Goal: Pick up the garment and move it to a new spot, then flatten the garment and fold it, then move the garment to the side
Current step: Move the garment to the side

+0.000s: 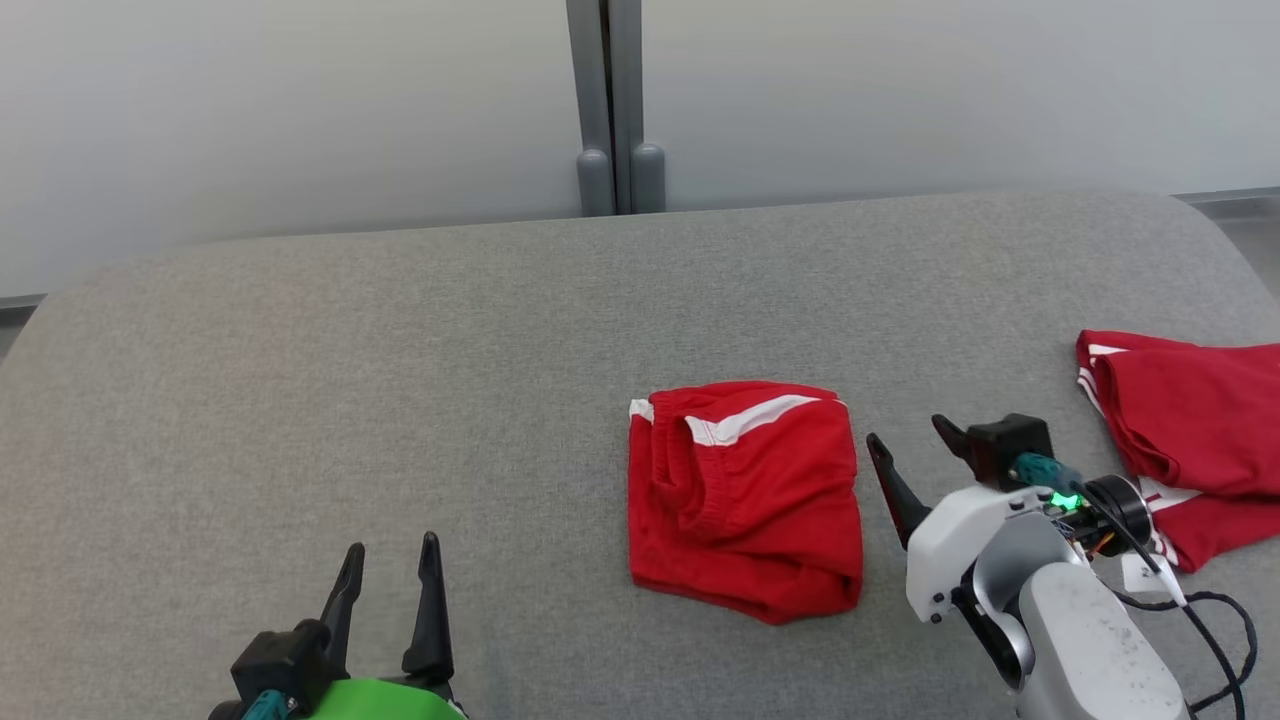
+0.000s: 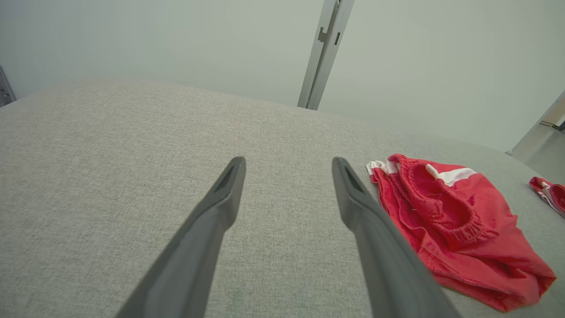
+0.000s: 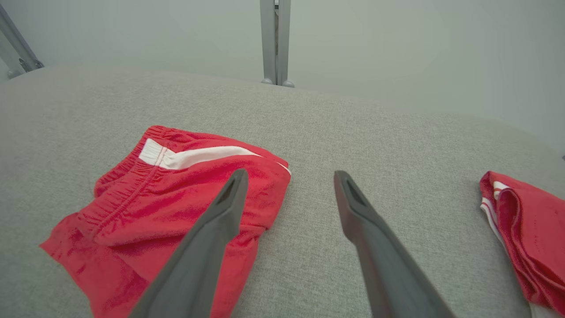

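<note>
A folded red cloth garment (image 1: 745,495) with a white stripe and gathered elastic waistband lay rumpled on the grey woven bench (image 1: 400,350). The right gripper (image 1: 906,432) hovered just right of it, the left gripper (image 1: 392,545) well left; both tapered dark jaws gaped wide, holding nothing. Another red striped garment (image 1: 1190,440) lay farther right.

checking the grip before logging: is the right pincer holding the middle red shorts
No, the right pincer stands open beside the middle red shorts, gripping nothing.
</note>
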You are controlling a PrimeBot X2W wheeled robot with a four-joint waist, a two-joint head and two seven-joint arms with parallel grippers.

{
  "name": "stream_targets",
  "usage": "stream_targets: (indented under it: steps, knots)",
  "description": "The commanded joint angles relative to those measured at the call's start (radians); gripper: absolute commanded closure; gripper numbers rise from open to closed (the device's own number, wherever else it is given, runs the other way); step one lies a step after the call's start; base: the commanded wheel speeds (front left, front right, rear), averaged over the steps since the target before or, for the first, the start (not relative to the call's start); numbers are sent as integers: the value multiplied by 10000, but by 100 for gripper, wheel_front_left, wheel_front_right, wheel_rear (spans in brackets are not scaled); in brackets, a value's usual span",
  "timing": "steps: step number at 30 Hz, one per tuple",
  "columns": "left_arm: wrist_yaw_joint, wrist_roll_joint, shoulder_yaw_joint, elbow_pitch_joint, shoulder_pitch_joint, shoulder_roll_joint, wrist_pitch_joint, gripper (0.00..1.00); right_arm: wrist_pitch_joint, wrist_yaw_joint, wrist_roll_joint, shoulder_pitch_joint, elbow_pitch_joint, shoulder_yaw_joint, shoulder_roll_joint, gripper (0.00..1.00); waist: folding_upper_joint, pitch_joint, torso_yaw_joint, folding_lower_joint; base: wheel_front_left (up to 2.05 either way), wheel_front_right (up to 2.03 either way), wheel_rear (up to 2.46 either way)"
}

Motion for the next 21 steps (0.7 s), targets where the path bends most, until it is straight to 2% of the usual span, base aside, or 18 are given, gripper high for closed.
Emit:
stream_targets:
  steps: [1,6,10,14,20,21]
  knots:
    - [-43,62,21,11,-209,7,0,0,439,-14,-178,-205,210,41,-36,0,0,95,195,0,0,0,0]
    - [22,40,51,-2,-312,10,0,0,1906,-14,27,-795,913,61,-41,0,0,327,643,0,0,0,0]
    - [43,21,107,-25,-390,10,0,0,2630,-14,151,-1033,1456,-20,-38,0,0,508,984,0,0,0,0]
    - [11,23,107,-21,-445,10,0,0,2993,-14,298,-1188,1957,-178,-39,0,0,662,1282,0,0,0,0]
    - [-18,57,113,-56,-571,9,0,0,3246,-14,1110,-1367,2505,-27,-38,0,0,870,1508,0,0,0,0]
    - [-21,59,114,-59,-580,9,0,0,3245,-13,1250,-1397,2588,58,-36,39,0,900,1519,0,0,0,0]
